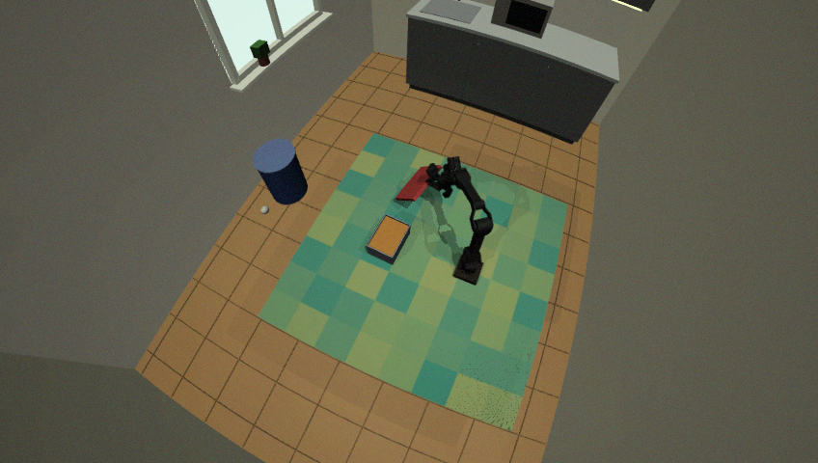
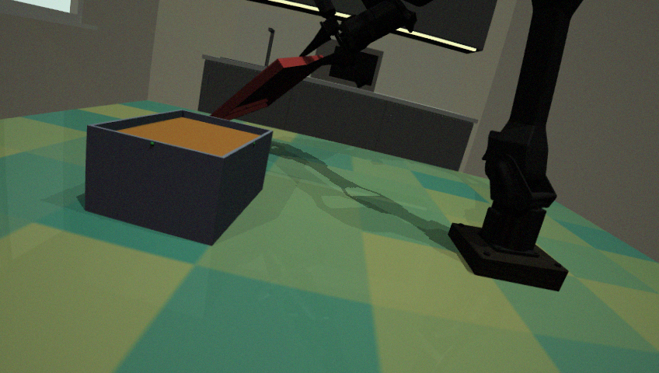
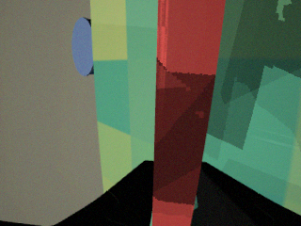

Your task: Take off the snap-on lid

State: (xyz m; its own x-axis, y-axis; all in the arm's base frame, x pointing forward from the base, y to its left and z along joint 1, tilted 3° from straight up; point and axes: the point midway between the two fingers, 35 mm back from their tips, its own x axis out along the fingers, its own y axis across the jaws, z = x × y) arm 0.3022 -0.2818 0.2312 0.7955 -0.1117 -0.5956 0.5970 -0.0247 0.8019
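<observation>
The red lid (image 1: pixel 416 184) (image 2: pixel 259 85) (image 3: pixel 188 42) is off the box and steeply tilted, its gripped end high and its other end low, with its hollow underside facing downward. My gripper (image 1: pixel 436 173) (image 2: pixel 312 59) (image 3: pixel 175 171) is shut on the lid's upper end, beyond the box. The lid's low end is partly hidden by the box in the exterior view; its exact gap to the table cannot be told. The dark grey storage box (image 1: pixel 381 256) (image 2: pixel 152 179) stands upright and open, with an orange surface (image 1: pixel 389 236) (image 2: pixel 189 134) inside its rim.
The arm's base (image 1: pixel 467 271) (image 2: pixel 508 272) stands to the right of the box. A blue cylinder (image 1: pixel 284 180) (image 3: pixel 82 46) and a small white ball (image 1: pixel 264 209) are beyond the left edge of the green checkered surface (image 1: pixel 395 343) (image 2: pixel 277 300). A grey counter (image 1: pixel 493 74) is at the back.
</observation>
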